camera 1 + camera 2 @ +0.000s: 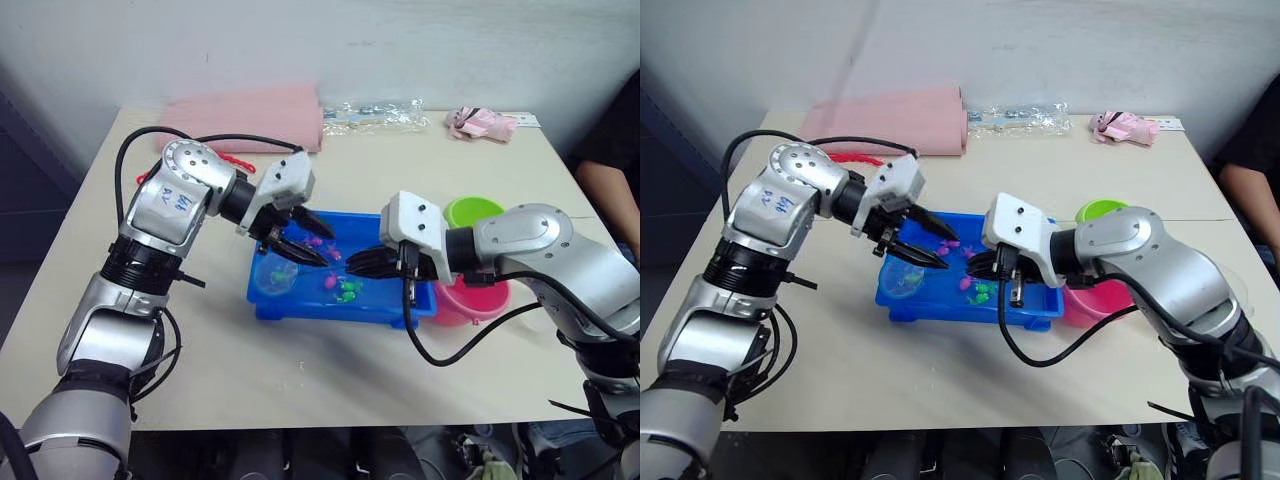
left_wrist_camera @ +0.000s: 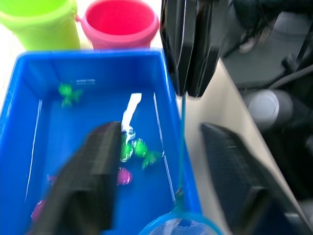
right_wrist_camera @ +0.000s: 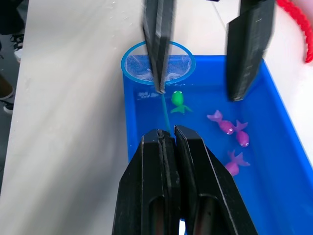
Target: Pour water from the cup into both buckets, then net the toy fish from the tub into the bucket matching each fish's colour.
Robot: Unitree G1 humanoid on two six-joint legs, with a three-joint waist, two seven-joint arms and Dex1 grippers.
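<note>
Blue-rimmed mesh: the net (image 3: pixel 158 62) is held in the air with its hoop above the tub's (image 1: pixel 300 303) corner nearest the left arm, at about 8 o'clock of the tub in the head views. Its thin wire handle is running straight from the hoop to the right claw (image 3: pixel 174 134), whose fingers are pressed together on the handle's end. So the long axis is running roughly along the tub's near wall, hoop toward the left arm, grip end toward the buckets.

The left claw (image 1: pixel 297 238) is hovering over the hoop end with its fingers spread wide, gripping nothing.

Fish: green fish (image 3: pixel 178 100) is lying just beside the hoop; three magenta fish (image 3: pixel 221 123) are lying further into the tub. Left wrist view is showing more green fish (image 2: pixel 141 148) mid-tub and one (image 2: pixel 68 93) near the bucket end.

Lime green bucket (image 1: pixel 472 211) and pink bucket (image 1: pixel 470 300) are standing just beyond the tub at 3 o'clock, side by side.

Judgement, step in hand: netting. Nearest catch is the green fish beside the hoop. To do it well:
- tilt the hoop so its rim dips under the fish, then sweep along the handle's axis
- lift level, slowly, so the fish is not sliding off the shallow mesh
- carry to the lime green bucket, not the pink.

Risk: long thin handle held at its end may be flexing or twisting in the grip.
</note>
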